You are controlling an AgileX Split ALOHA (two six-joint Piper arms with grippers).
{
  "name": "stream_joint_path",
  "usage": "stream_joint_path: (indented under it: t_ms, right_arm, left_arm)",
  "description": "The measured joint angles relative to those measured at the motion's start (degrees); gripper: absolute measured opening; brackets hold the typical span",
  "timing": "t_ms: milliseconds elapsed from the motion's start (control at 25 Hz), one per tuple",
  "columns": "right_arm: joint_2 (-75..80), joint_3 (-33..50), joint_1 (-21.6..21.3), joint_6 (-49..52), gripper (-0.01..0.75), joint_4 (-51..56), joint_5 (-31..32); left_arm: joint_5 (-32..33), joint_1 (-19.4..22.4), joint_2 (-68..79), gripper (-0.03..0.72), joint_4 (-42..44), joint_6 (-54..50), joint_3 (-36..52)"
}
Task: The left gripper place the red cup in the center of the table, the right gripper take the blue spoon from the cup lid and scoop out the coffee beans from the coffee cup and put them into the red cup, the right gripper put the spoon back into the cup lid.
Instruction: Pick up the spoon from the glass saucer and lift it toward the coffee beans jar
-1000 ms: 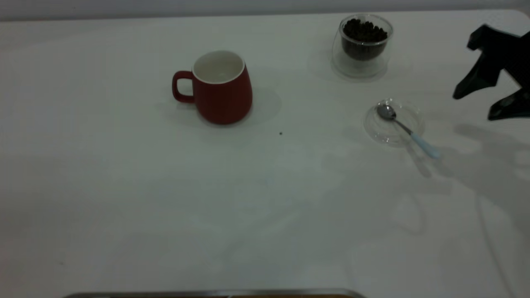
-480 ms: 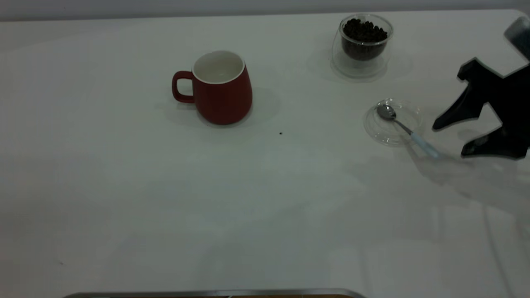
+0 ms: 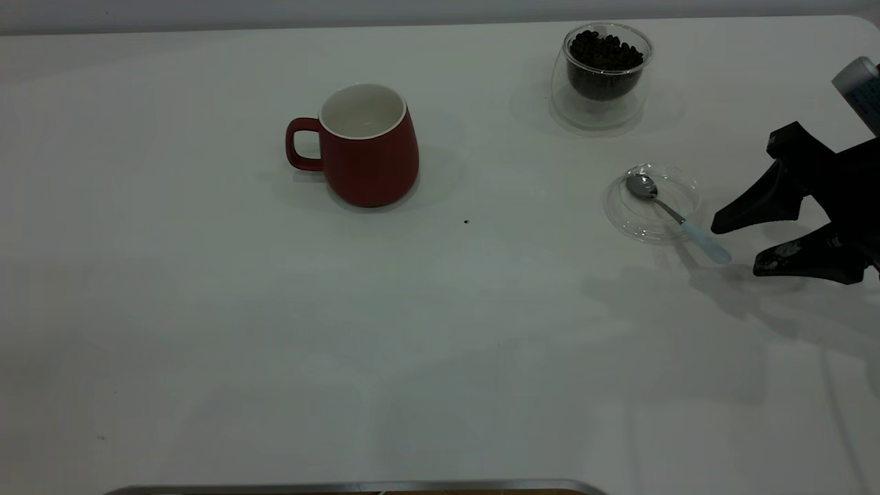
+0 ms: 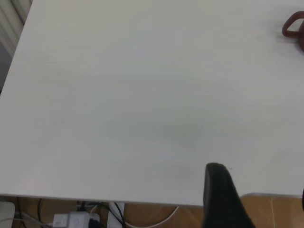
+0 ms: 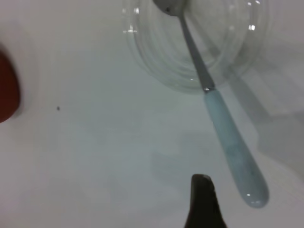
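Red cup (image 3: 368,144) upright near table (image 3: 275,344) centre, empty, handle toward the left arm's side; placement step judged done. Coffee cup (image 3: 602,74) at far side, full of coffee beans (image 3: 603,49), well apart from the red cup. Cup lid (image 3: 652,201) nearer the right edge, blue spoon (image 3: 677,218) lying across it: metal bowl inside the lid, pale handle sticking out over the rim toward the right gripper (image 3: 732,246).

Right gripper low over the table just beside the handle tip, fingers spread wide, not touching the spoon. In the right wrist view only one fingertip (image 5: 203,199) visible, with the spoon handle (image 5: 235,152) slanting off to one side of it; handle probably not yet between the fingers (hard to be sure from this angle).

Left gripper (image 4: 223,199) parked off near the table edge, only one finger showing, gripper open.

Step in hand: reach for spoon pickup. To do well: centre the handle between the fingers, align the closing direction across the handle, go low enough to catch the thin handle without pressing into the table, grip toward the outer end clear of the lid rim (light lid, likely to slide or tip if nudged). Lift level afterwards.
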Motion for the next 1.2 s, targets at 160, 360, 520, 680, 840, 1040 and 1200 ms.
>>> stream_joint_path:
  t_ms: [160, 360, 520, 680, 840, 1040, 1200]
  right_arm:
    - [0.00, 0.00, 0.00, -2.04, 0.565, 0.00, 1.39]
    - [1.38, -0.59, 0.00, -2.53, 0.565, 0.00, 2.11]
    - [5.03, -2.04, 0.00, -2.71, 0.565, 0.00, 5.85]
    - [7.20, -4.00, 0.00, -2.84, 0.565, 0.05, 7.25]
    - [8.30, -4.56, 0.00, -2.86, 0.555, 0.15, 7.92]
    - [8.30, -4.60, 0.00, -2.86, 0.474, 0.15, 8.85]
    - [8.30, -4.60, 0.00, -2.86, 0.434, 0.15, 8.91]
  left_arm:
    - [0.00, 0.00, 0.00, 0.466, 0.00, 0.00, 0.00]
    - [0.00, 0.00, 0.00, 0.466, 0.00, 0.00, 0.00]
    - [0.00, 0.00, 0.00, 0.466, 0.00, 0.06, 0.00]
    - [0.00, 0.00, 0.00, 0.466, 0.00, 0.13, 0.00]
    - [0.00, 0.00, 0.00, 0.466, 0.00, 0.13, 0.00]
    - [0.00, 0.00, 0.00, 0.466, 0.00, 0.13, 0.00]
    - [0.00, 0.00, 0.00, 0.466, 0.00, 0.13, 0.00]
